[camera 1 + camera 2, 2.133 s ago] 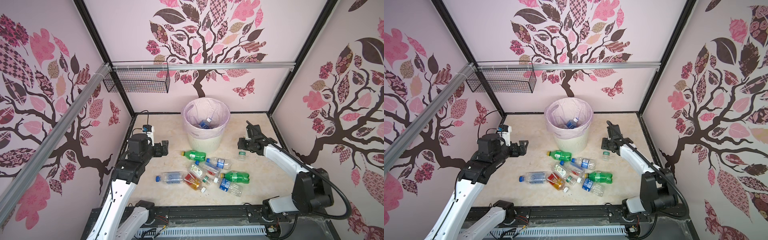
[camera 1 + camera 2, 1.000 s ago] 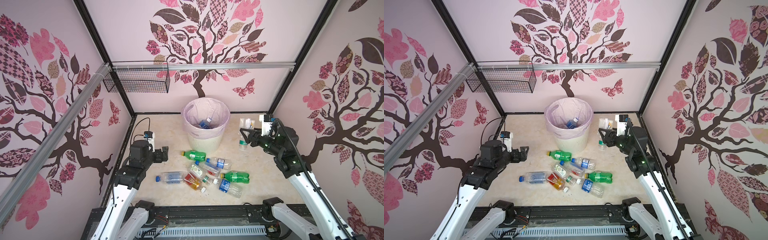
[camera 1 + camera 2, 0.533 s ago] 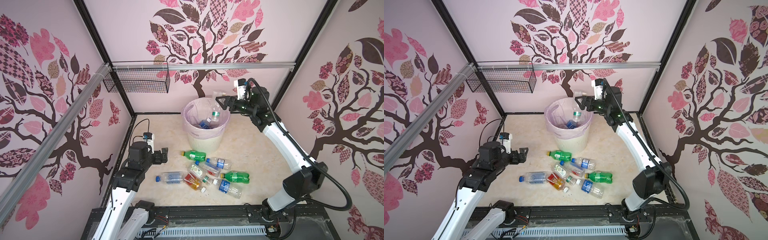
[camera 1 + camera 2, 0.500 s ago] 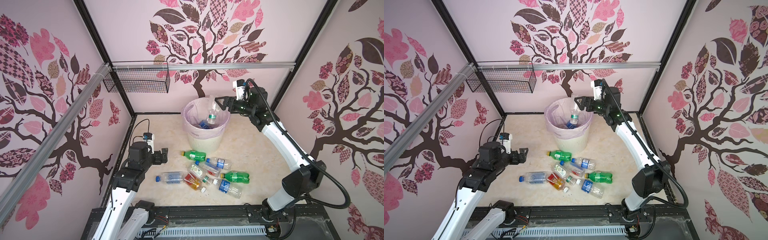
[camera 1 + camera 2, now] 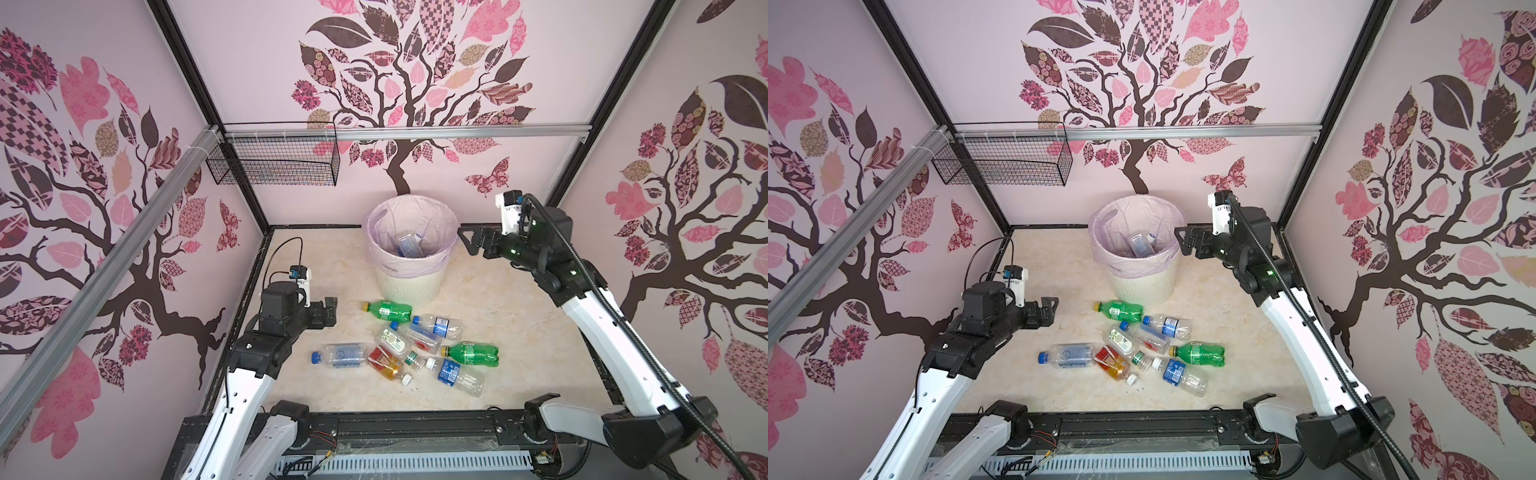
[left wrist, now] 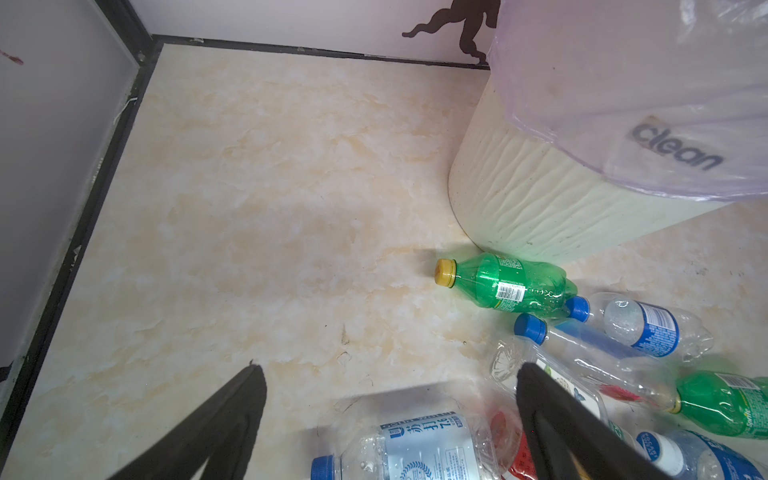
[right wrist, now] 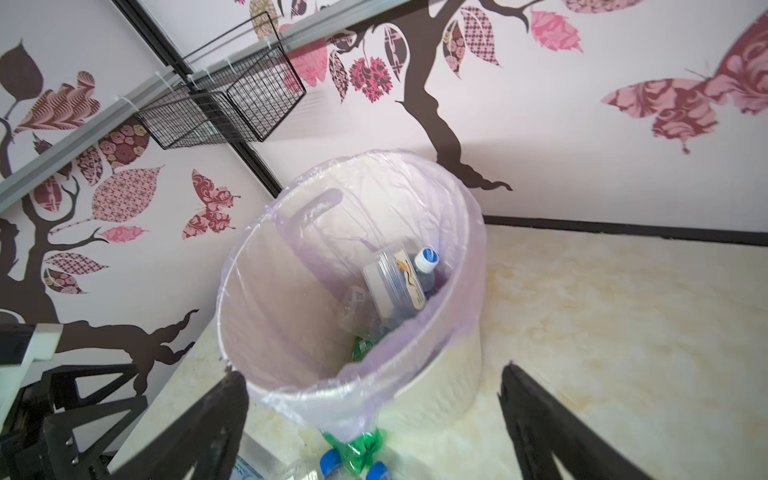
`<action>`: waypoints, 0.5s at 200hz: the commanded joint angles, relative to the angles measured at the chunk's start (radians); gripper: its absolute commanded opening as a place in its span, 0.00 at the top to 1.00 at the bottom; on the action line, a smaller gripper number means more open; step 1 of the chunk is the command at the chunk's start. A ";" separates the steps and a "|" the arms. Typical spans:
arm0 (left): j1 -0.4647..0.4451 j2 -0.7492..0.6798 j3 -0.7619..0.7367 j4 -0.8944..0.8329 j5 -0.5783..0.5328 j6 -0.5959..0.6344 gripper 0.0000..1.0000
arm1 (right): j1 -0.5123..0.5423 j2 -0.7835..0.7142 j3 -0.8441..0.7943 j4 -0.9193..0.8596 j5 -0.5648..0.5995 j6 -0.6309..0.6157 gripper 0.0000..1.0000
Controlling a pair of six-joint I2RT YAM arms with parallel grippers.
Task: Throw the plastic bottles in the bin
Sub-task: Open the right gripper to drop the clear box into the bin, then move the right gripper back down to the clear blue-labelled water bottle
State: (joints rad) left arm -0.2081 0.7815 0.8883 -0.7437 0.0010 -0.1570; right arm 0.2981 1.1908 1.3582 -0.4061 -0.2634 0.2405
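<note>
The right end effector (image 5: 467, 241), now spread and empty just right of the round cream ribbed bin with its pink liner (image 5: 405, 282), has dropped its load inside. The remaining clear, green and amber plastic bottles (image 5: 415, 336) lie on the table (image 5: 519, 332) (left end effector (image 5: 330, 311) spread beside them).

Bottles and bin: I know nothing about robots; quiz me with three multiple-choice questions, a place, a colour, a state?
1. Where is the green bottle nearest the bin? A in the bin; B on the tabletop by its base; C standing on its rim.
2. Its cap colour? A red; B yellow; C black.
3. The right gripper is: A open and empty; B shut on a bottle; C shut on the bin's rim.
Answers: B: it lies beside the bin's wall. B: yellow in both top views. A: jaws apart, nothing between.
</note>
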 commanded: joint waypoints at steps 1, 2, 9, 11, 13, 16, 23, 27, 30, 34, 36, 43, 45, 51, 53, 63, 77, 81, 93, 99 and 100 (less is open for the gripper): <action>0.001 -0.008 0.035 0.018 0.012 0.002 0.02 | 0.001 -0.036 -0.056 -0.164 0.073 0.005 0.05; 0.001 -0.008 0.035 0.018 0.011 0.003 0.02 | 0.001 -0.037 -0.058 -0.170 0.071 0.008 0.05; 0.002 -0.008 0.034 0.016 0.008 0.002 0.02 | 0.001 -0.048 -0.076 -0.200 0.053 0.026 0.06; 0.001 -0.011 0.035 0.016 0.006 0.003 0.02 | 0.001 -0.050 -0.083 -0.206 0.046 0.032 0.06; 0.002 -0.010 0.034 0.014 0.005 0.003 0.02 | 0.001 -0.054 -0.088 -0.215 0.037 0.035 0.06; 0.001 -0.011 0.034 0.015 0.002 0.003 0.02 | 0.001 -0.058 -0.097 -0.225 0.026 0.041 0.06; 0.002 -0.013 0.032 0.013 -0.003 0.003 0.02 | 0.001 -0.067 -0.120 -0.245 0.007 0.052 0.06; 0.001 -0.014 0.031 0.013 -0.005 0.003 0.02 | 0.001 -0.072 -0.135 -0.255 0.002 0.054 0.07; 0.002 -0.015 0.031 0.014 -0.007 0.004 0.02 | 0.001 -0.077 -0.145 -0.263 0.001 0.055 0.07; 0.001 -0.017 0.031 0.014 -0.008 0.003 0.02 | 0.001 -0.082 -0.159 -0.271 0.004 0.059 0.08; 0.001 -0.017 0.029 0.014 -0.008 0.003 0.02 | 0.001 -0.084 -0.167 -0.276 0.007 0.059 0.08; 0.001 -0.019 0.028 0.018 -0.008 0.003 0.02 | 0.001 -0.092 -0.190 -0.290 0.017 0.061 0.08; 0.001 -0.020 0.027 0.017 -0.008 0.003 0.02 | 0.001 -0.093 -0.197 -0.295 0.019 0.061 0.08; 0.001 -0.021 0.025 0.020 -0.007 0.001 0.02 | 0.001 -0.097 -0.215 -0.305 0.025 0.059 0.09; 0.002 -0.021 0.025 0.019 -0.006 0.001 0.02 | 0.001 -0.097 -0.220 -0.310 0.027 0.057 0.09; 0.001 -0.023 0.023 0.018 -0.003 -0.002 0.02 | 0.001 -0.099 -0.247 -0.324 0.026 0.055 0.10; 0.001 -0.026 0.020 0.019 -0.004 -0.006 0.03 | 0.001 -0.100 -0.293 -0.331 -0.009 0.068 0.12; 0.002 -0.028 0.017 0.018 -0.005 -0.007 0.03 | 0.001 -0.102 -0.306 -0.328 -0.032 0.073 0.12; 0.001 -0.037 0.014 0.018 -0.014 -0.009 0.03 | 0.002 -0.108 -0.358 -0.311 -0.122 0.103 0.14; 0.001 -0.043 0.011 0.019 -0.017 -0.010 0.03 | 0.001 -0.115 -0.386 -0.298 -0.157 0.123 0.15; 0.001 -0.043 0.010 0.019 -0.018 -0.010 0.03 | 0.001 -0.117 -0.390 -0.296 -0.161 0.126 0.15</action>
State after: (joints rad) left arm -0.2081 0.7628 0.8883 -0.7425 -0.0002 -0.1596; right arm 0.2981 1.1213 1.0252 -0.6846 -0.2901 0.3080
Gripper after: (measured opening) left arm 0.975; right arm 0.862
